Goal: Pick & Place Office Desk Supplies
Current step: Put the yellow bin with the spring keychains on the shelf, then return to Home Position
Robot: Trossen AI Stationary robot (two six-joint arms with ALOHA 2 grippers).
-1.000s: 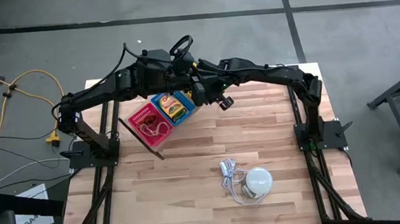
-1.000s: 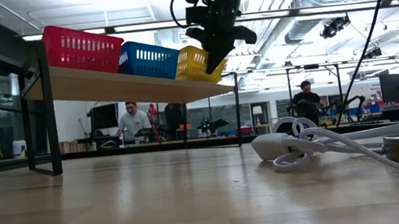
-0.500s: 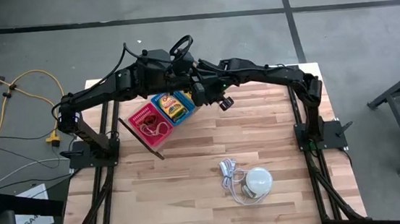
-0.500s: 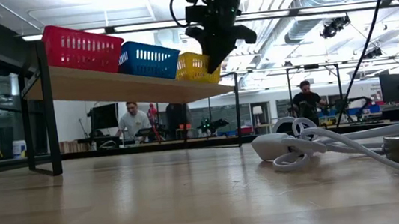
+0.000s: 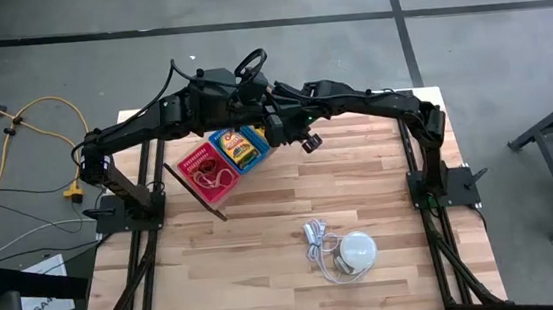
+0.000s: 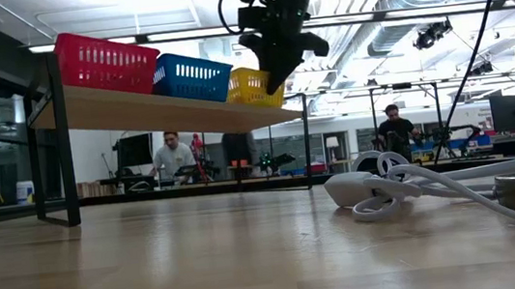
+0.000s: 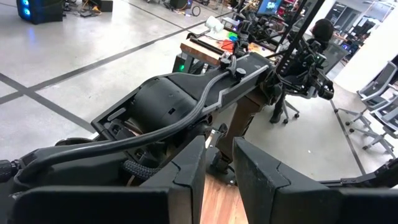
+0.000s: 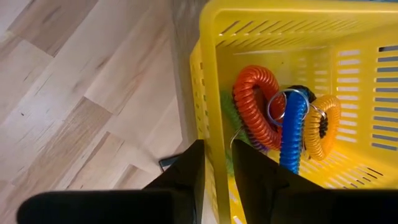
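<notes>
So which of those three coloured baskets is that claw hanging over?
The yellow basket, last in the row after the red basket and blue basket. The right gripper hangs above its rim, coiled bands inside.

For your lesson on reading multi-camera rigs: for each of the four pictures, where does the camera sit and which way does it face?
High: overhead, straight down; both grippers right of the red basket.
Low: tabletop height, level; one gripper hangs by the yellow basket.
Left wrist: past its own fingers onto the other arm.
Right wrist: down into the yellow basket; coil bands.
Shared: low and right wrist both show the yellow basket.
</notes>
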